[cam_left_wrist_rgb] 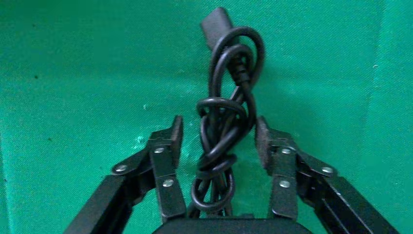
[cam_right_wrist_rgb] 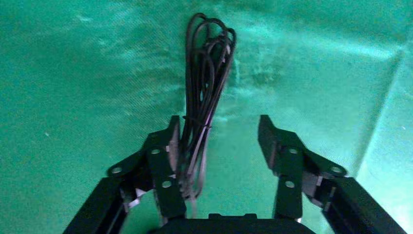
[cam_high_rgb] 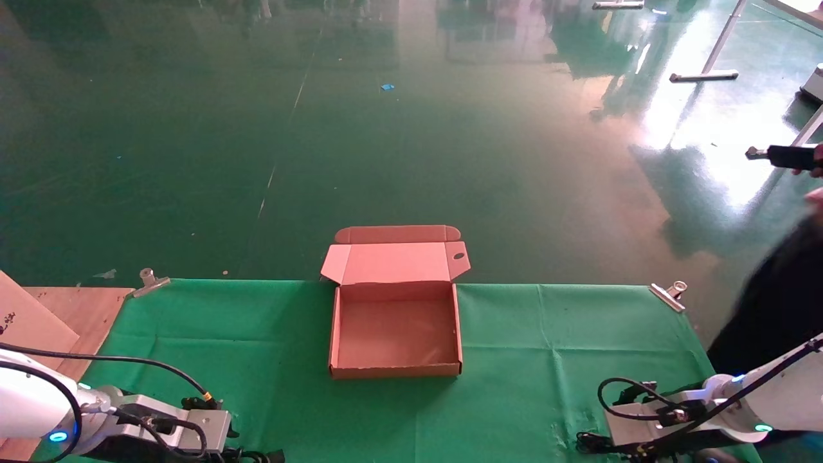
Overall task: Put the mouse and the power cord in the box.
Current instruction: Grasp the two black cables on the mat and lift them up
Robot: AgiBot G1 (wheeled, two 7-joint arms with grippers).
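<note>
Between the spread fingers of the left gripper (cam_left_wrist_rgb: 218, 134) lies the power cord (cam_left_wrist_rgb: 225, 122), a short knotted black bundle resting on the green cloth (cam_left_wrist_rgb: 73, 73), its plug pointing away from the wrist. Its long axis runs straight out along the gripper's own reach, so the fingers stand one to each side of it, near but apparently not touching; a plain close across the bundle looks like the grasp this calls for. The knot (thickest at the middle) sits about level with the fingertips, which should give them something to bite on.

At the other near corner of the worktop, the right gripper (cam_right_wrist_rgb: 219, 134) is likewise wide open over the cloth, with a slimmer hank of thin black cable (cam_right_wrist_rgb: 207, 73) lying lengthwise between its fingers, pressed close against one finger and well apart from the other. Whether this thin cable belongs to the mouse I cannot tell; no mouse shows in any view.

Midway between the two arms, toward the far edge of the worktop, the box (cam_high_rgb: 395, 370) stands with its lid thrown back and nothing inside it. From the head view both grippers sit low at the near edge, the left one (cam_high_rgb: 257, 455) at the left corner and the right one (cam_high_rgb: 588, 442) at the right, each about equally far from the box, so neither item has begun its trip.
</note>
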